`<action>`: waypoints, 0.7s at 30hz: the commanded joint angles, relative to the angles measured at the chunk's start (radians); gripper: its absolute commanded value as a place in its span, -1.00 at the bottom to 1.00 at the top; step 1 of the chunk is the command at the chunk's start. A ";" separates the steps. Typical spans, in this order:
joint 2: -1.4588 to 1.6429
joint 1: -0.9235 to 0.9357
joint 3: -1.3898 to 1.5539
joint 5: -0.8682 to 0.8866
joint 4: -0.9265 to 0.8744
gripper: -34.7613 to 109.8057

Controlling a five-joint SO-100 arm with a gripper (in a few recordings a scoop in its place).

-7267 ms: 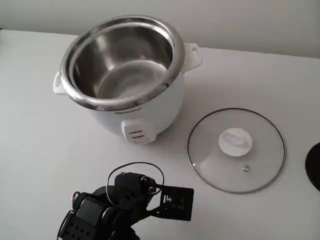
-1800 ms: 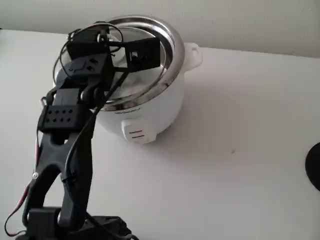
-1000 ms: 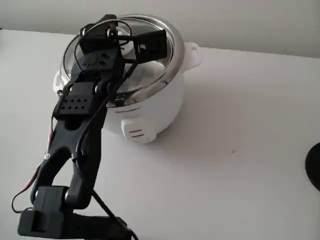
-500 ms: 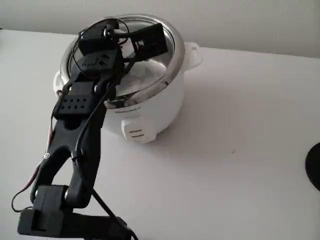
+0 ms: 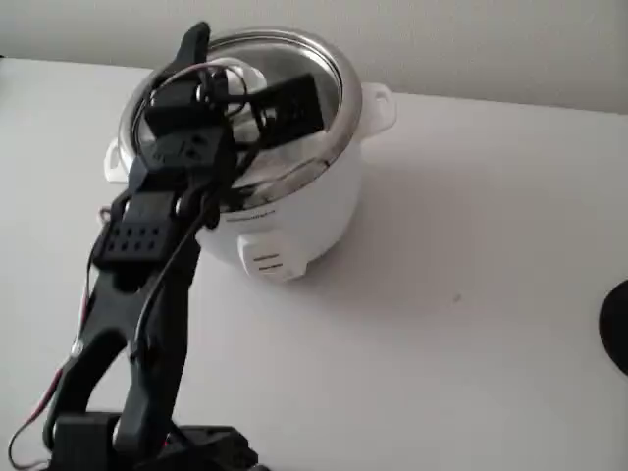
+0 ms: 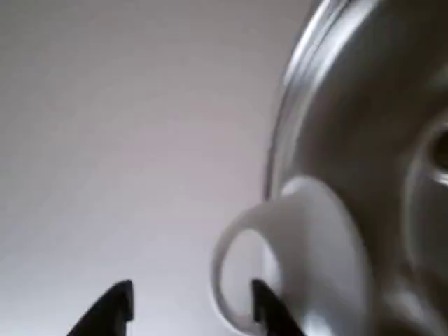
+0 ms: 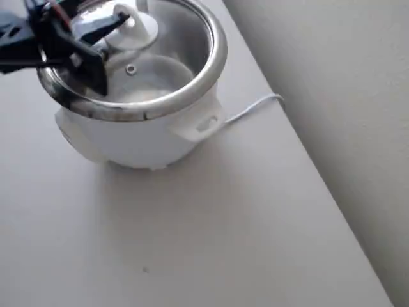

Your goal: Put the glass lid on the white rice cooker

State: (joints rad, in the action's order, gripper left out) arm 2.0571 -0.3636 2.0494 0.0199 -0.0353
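The glass lid (image 5: pixel 316 61) (image 7: pixel 174 51) lies on the mouth of the white rice cooker (image 5: pixel 294 211) (image 7: pixel 128 137), inside the steel rim, with its white knob (image 7: pixel 132 28) on top. My black gripper (image 5: pixel 211 64) (image 7: pixel 102 46) hovers over the lid's left part, open, one finger pointing up beside the knob. In the wrist view the gripper (image 6: pixel 192 311) shows two black fingertips apart with nothing held. Beyond them are the lid's white knob and the lid's metal edge (image 6: pixel 294 91).
The cooker's white cord (image 7: pixel 252 107) runs toward the wall. A dark round object (image 5: pixel 618 329) sits at the table's right edge. Bare white table (image 5: pixel 461 294) stretches right of the cooker and in front of it.
The gripper has opened and let go of the knob, and the arm is still over the cooker. The lid stays on the cooker.
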 commanded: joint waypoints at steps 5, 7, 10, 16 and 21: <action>0.255 0.057 0.173 -0.040 -0.196 -0.22; 0.334 0.066 0.173 -0.055 -0.258 -0.27; 0.457 0.069 0.161 -0.081 -0.359 -0.40; 0.730 0.081 0.153 -0.121 -0.597 -0.52; 0.943 0.229 0.166 -0.106 -0.804 -0.52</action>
State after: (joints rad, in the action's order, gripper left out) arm 2.8394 -0.2362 2.2166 -0.0874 -0.7087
